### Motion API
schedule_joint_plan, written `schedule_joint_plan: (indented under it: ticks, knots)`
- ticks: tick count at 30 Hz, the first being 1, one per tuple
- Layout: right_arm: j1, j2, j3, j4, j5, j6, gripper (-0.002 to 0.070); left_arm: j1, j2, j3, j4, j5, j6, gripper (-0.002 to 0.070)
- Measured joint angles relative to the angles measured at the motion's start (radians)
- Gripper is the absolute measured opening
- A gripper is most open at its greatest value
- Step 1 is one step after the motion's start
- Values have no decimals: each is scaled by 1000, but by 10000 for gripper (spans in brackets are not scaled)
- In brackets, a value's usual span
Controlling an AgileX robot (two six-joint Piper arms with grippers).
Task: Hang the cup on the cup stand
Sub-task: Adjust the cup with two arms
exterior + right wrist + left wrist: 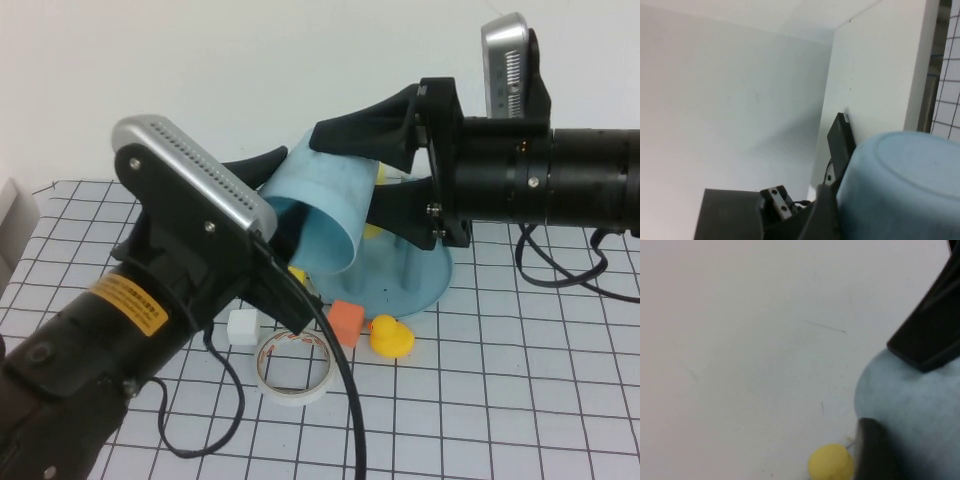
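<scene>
Two grippers on the cup (325, 215) above the cup stand (405, 285): right gripper (345, 175) pinching its body, left gripper (275, 190) fingers spread at its rim.

You have one light blue cup (325, 215), one cup stand (415, 280), one roll of tape (293, 367), one yellow rubber duck (391, 337), one orange block (345, 322), one white cube (243, 326) and two robot arms over the table (500, 400).

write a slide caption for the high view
Both claws, left and right, flank the tilted light blue cup above the cup stand.
</scene>
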Motion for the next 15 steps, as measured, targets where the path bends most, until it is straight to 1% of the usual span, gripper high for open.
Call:
schedule_joint_plan:
  ticks: [3, 5, 9, 12, 15]
  knots:
    - [0, 0, 0, 2, -6, -50, 589, 0, -13, 0, 0, 42, -13, 405]
    - [-2, 0, -6, 2, -19, -101, 588, 0, -37, 0, -6, 76, -22, 449]
    - [-2, 0, -31, 4, -73, -214, 587, 0, -102, 0, -18, 172, -37, 471]
    - [-2, 0, -61, 4, -124, -312, 587, 0, -155, 0, -18, 255, -37, 471]
    - [-2, 0, -94, 6, -180, -456, 587, 0, -216, 0, -18, 341, -39, 465]
